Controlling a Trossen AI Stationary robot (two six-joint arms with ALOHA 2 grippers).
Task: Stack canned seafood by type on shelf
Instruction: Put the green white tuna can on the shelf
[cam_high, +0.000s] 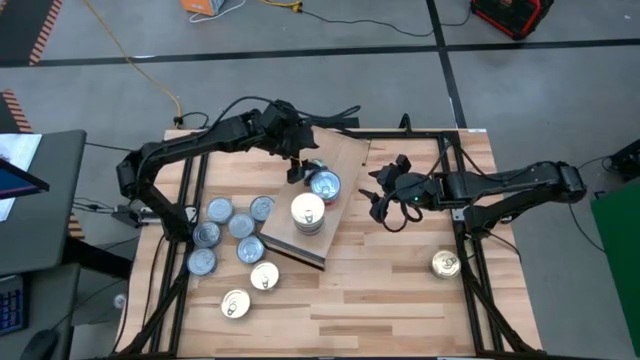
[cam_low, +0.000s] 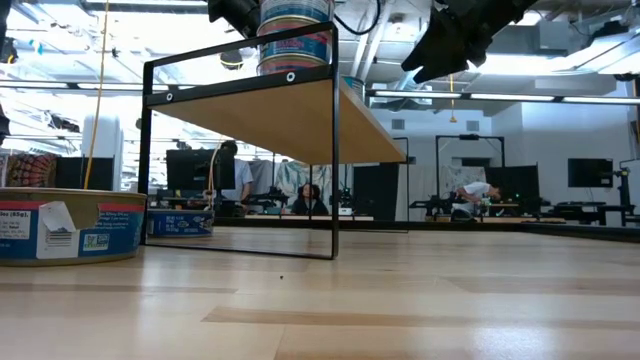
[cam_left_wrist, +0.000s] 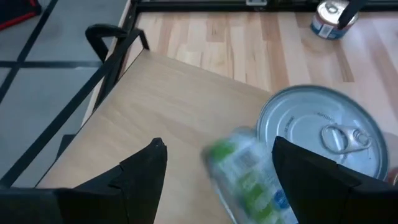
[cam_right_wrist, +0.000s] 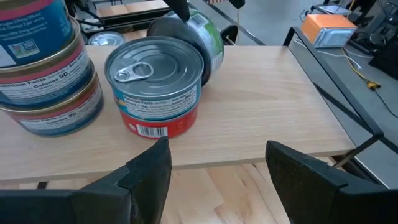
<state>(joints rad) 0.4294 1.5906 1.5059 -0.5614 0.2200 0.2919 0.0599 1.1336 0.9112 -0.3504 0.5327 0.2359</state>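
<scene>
Clock directions as on the high view, 12 o'clock at the counter's (cam_high: 400, 300) far edge.

Nearest the front edge: two gold-lidded tins (cam_high: 250, 290) at 7 o'clock from the shelf (cam_high: 345, 160), plus a lone tin (cam_high: 445, 263) well apart at 4 o'clock. Next back, a cluster of blue-grey tins (cam_high: 230, 230) just beside the shelf's 9 o'clock side, all loose on the counter.

On the shelf itself, toward its near end: a stack (cam_high: 308, 212) of blue-labelled tins. Just beyond, at 1 o'clock from it, a red-banded tin (cam_right_wrist: 155, 87), upright, pull-tab up.

Off the shelf's 3 o'clock edge: right end effector (cam_high: 383, 207), fingers apart, empty, facing the red-banded tin.

Farthest: left end effector (cam_high: 297, 168) over the shelf's far end, fingers spread wide. Between them a green-labelled tin (cam_right_wrist: 208, 37), tipped on its side, touching or nearly touching the red-banded tin. Not clamped, judging by the gap beside one finger.

Deciding relation: green-labelled tin directly in front of the left end effector, at about 3 o'clock from it, flat faces seemingly along the 3-to-9 line. Left arm clearly nearer; probably needs righting before anything goes on top.
</scene>
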